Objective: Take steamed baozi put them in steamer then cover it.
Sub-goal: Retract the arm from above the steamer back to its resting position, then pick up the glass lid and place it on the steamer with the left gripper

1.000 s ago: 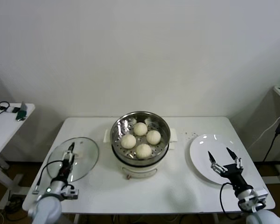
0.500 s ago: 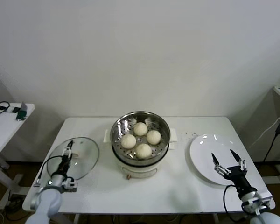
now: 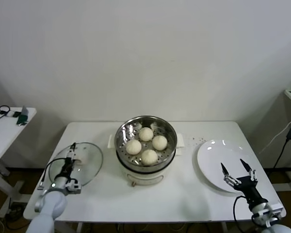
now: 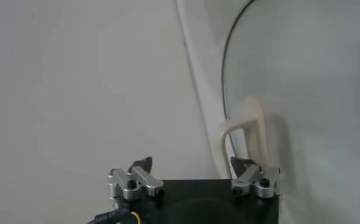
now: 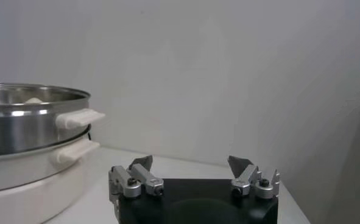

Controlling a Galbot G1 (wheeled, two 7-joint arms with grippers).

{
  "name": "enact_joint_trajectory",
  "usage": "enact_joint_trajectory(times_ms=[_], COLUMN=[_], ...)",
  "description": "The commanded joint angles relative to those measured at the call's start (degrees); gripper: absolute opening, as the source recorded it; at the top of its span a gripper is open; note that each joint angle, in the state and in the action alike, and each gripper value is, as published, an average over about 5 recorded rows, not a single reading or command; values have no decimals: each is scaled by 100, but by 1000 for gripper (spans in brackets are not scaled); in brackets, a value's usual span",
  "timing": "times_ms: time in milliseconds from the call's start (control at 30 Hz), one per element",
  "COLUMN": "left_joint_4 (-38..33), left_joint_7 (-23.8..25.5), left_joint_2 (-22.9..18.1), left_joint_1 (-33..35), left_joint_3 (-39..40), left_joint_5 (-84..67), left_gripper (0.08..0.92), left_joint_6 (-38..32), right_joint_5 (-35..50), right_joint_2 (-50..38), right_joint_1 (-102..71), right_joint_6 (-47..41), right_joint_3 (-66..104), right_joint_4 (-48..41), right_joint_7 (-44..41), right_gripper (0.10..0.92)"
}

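Several off-white baozi [image 3: 146, 134] lie on the perforated tray of the steel steamer [image 3: 170, 131] at the table's middle; the pot's side also shows in the right wrist view [image 5: 27, 122]. The glass cover [image 3: 89, 160] lies flat on the table to the steamer's left. My left gripper [image 3: 70, 156] hangs open over the cover. In the left wrist view [image 4: 192, 163] the cream bar handle [image 4: 248, 125] stands just ahead of one fingertip. My right gripper [image 3: 233, 165] is open and empty above the near edge of the white plate [image 3: 213, 155], also seen in its own wrist view [image 5: 192, 163].
A small side table [image 3: 5, 127] with a few items stands beyond the table's left edge. A dark cable [image 3: 287, 138] hangs at the far right. Bare tabletop [image 3: 184, 194] lies in front of the steamer.
My left gripper has shifted a little farther over the cover as its arm reached forward. My right gripper has drawn back slightly toward the near edge. Steamer, baozi and cover have not moved.
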Motion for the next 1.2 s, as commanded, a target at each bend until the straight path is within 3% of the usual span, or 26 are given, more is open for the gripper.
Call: enact_joint_trajectory(times_ms=[33,467,733,1000,1200], left_joint_4=[154,139,-235,-1471,-2552], left_joint_7=[-1,19,44,126,24], left_joint_2=[8,7,85,315,550], left_joint_1=[-100,-69,80,633,1191], left_joint_3=[7,6,5,-67,-130], left_joint_5=[-251,-423,-677,-1214,-1601], left_gripper=[749,377,167,153,153], left_joint_6=[-79,-173,-140,171,869], right_joint_5=[-97,-194,-264,-264,-262], right_joint_2=[35,64,53,-32,-113], right_joint_1=[19,139,185,245,341], right_joint_6=[27,41,74,94,94], right_joint_3=[9,-21,-22,-19,-41], right_joint_4=[-72,-179,-251,-355,-444], right_joint_7=[-56,-71,-87,-90,-88], right_gripper=[823,823,823,823,823])
